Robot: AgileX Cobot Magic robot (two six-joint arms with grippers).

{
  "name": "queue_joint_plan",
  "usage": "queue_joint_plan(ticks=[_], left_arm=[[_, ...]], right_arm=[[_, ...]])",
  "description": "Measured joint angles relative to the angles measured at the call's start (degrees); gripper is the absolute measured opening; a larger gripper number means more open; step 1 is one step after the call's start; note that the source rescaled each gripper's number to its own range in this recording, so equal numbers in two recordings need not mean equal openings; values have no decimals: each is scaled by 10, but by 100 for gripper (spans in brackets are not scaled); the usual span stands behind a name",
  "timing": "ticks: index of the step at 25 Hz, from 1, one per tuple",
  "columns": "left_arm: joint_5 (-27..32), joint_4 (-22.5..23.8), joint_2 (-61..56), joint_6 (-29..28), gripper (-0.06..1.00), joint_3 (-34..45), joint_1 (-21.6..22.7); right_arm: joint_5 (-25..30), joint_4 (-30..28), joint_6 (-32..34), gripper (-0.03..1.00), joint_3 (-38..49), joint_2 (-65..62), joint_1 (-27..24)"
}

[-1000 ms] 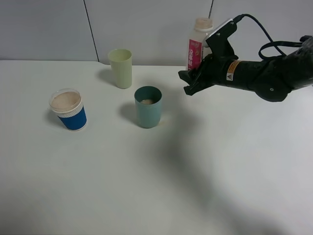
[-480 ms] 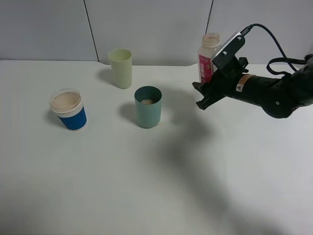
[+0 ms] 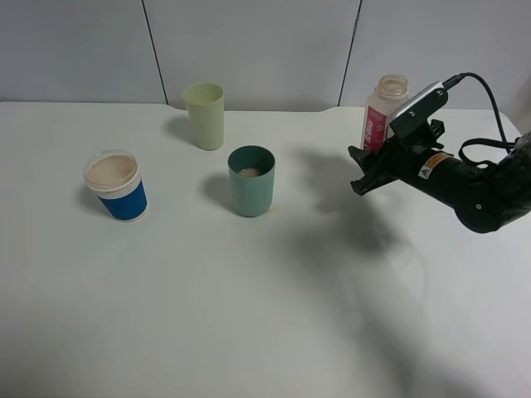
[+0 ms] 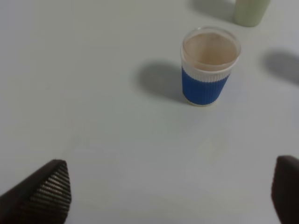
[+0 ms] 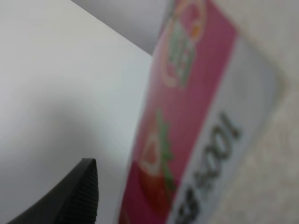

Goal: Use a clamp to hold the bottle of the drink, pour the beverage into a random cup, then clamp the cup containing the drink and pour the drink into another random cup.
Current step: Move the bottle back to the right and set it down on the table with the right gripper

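Observation:
My right gripper (image 3: 371, 162) is shut on the bottle (image 3: 383, 112), which stands upright at the back right of the table; its pink-red label (image 5: 196, 116) fills the right wrist view beside one dark finger (image 5: 74, 196). The teal-green cup (image 3: 251, 181) stands mid-table with a little tan beverage (image 3: 250, 172) at its bottom. To its left, the blue cup (image 3: 117, 186) with the white band holds pale tan liquid (image 3: 111, 171) near its rim. My left gripper (image 4: 168, 196) is open with nothing between its fingers (image 4: 44, 191), a short way back from the blue cup (image 4: 209, 67). It is out of the exterior high view.
A pale yellow-green tumbler (image 3: 205, 115) stands behind the teal cup near the back wall, and its base shows in the left wrist view (image 4: 251, 10). The white table (image 3: 249, 315) stretches bare toward the front. A black cable (image 3: 485, 91) loops off the right arm.
The right gripper has carried the bottle to the right and lower, away from the teal cup. The cups and the left gripper have stayed put.

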Motion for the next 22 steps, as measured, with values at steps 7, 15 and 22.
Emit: queue_joint_plan(ticks=[7, 15, 22], left_arm=[[0, 0, 0, 0, 57, 0, 0], [0, 0, 0, 0, 57, 0, 0], [0, 0, 0, 0, 57, 0, 0]], right_arm=[[-89, 41, 0, 0, 0, 72, -2], [-100, 55, 1, 0, -10, 130, -2], [-112, 57, 1, 0, -25, 145, -2]])
